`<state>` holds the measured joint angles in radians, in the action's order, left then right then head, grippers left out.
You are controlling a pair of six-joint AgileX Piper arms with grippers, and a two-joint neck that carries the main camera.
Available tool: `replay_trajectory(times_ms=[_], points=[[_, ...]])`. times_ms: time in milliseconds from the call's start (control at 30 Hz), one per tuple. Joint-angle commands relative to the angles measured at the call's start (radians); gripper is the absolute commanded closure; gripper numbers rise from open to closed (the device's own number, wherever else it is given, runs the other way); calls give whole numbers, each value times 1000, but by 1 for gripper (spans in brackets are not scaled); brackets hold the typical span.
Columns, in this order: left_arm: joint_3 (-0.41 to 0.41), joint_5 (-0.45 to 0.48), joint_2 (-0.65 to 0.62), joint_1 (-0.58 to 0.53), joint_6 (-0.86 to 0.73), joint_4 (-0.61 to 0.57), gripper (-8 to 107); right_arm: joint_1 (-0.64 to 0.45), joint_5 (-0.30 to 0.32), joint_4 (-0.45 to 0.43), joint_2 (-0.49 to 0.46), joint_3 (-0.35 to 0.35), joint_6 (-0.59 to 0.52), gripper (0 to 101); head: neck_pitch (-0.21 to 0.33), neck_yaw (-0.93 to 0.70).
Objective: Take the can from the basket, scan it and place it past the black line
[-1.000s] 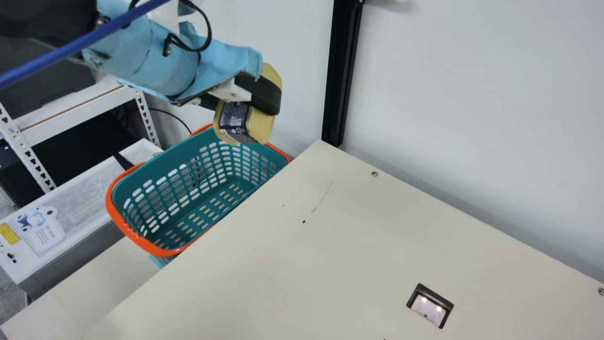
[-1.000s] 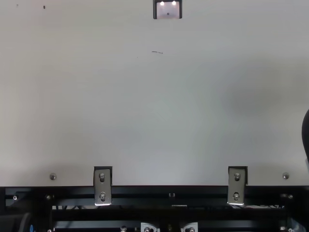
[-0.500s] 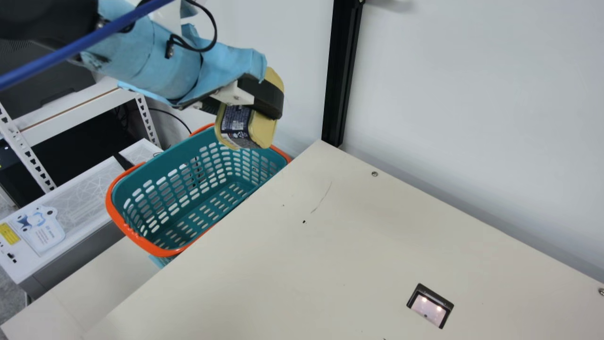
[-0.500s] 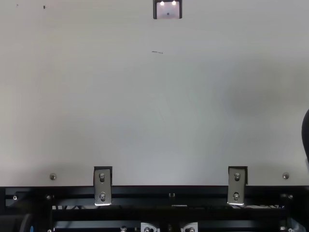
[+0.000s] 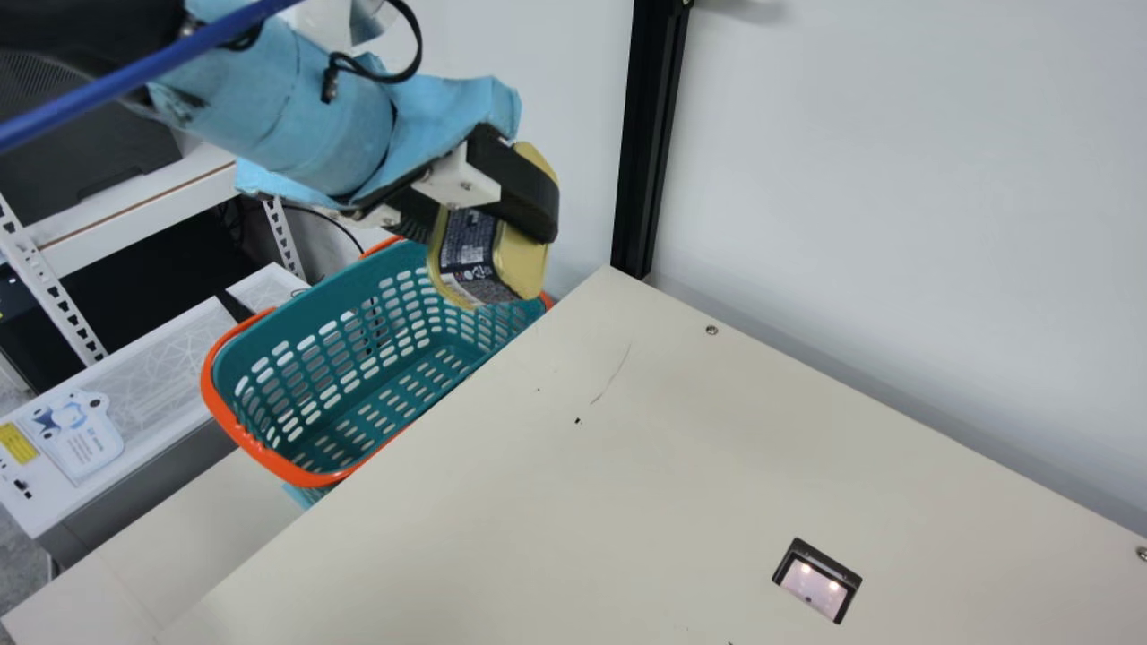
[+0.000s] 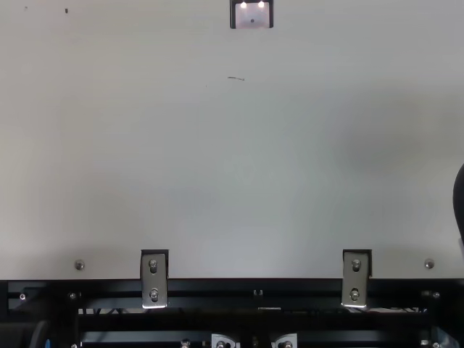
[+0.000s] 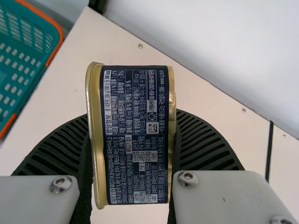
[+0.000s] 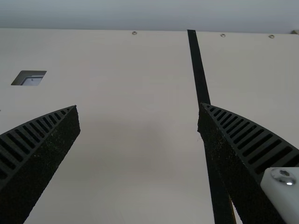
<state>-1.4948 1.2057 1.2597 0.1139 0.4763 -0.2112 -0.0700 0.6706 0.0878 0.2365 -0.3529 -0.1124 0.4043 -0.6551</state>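
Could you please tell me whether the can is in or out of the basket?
Out: the left tool holds the can between its fingers, raised clear of the basket.

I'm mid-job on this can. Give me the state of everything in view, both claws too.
Can: gripped, out of the basket, held in the air
Left claw: closed on the can
Right claw: open, nothing between its fingers
Basket: upright beside the table
Scanner window: lit
Black line: flat across the table
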Motion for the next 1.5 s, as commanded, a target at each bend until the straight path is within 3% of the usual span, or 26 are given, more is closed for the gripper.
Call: replay_trajectory(times_ms=[0, 333, 1067, 1467], points=[[-5, 10, 6, 6, 17, -30, 89, 0, 0, 0, 0, 0, 0, 0, 32, -16], [22, 14, 17, 39, 110, -208, 89, 0, 0, 0, 0, 0, 0, 0, 32, -16], [40, 14, -23, -16, 290, -361, 89, 0, 0, 0, 0, 0, 0, 0, 32, -12], [24, 14, -42, -47, 355, -385, 89, 0, 0, 0, 0, 0, 0, 0, 32, 205]])
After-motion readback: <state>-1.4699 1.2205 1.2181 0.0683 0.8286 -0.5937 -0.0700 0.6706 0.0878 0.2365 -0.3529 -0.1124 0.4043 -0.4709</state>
